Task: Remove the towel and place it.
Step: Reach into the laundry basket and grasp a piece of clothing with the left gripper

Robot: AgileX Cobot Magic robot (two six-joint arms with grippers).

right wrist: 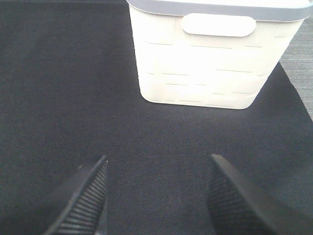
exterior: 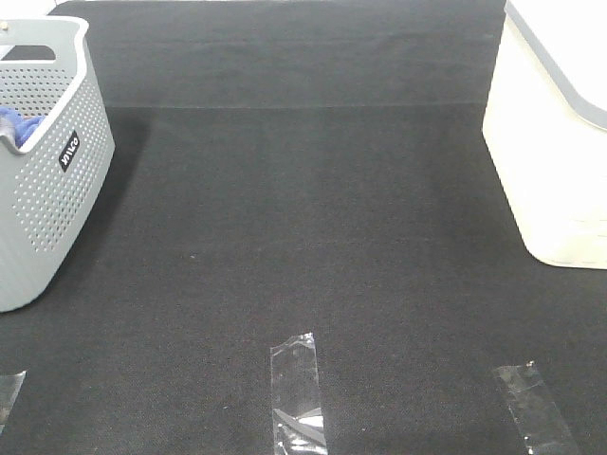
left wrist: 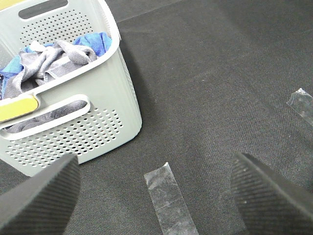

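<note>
The towel [left wrist: 46, 61] lies crumpled in the grey basket [left wrist: 112, 98], which stands at the left edge of the table [exterior: 313, 237]. A blue cloth [left wrist: 95, 43] is tangled beside and partly under it. Bunched like this, the towel shows no clear long axis; its highest folds are heaped toward the middle of the basket, below the rim.

The left end effector [left wrist: 155, 159] is spread wide with nothing between its fingers. It hangs over bare table near the basket's near wall, with the basket's open top ahead of it. The right end effector [right wrist: 156, 159] is also spread and empty. It faces the white bin [right wrist: 210, 58] at the right of the table, well apart from the basket. Neither arm shows in the high view.

The left arm is plainly the nearer one, so the reach looks like its job. It would have to go forward and up over the rim, then down onto the grey folds, away from the blue cloth.
</note>
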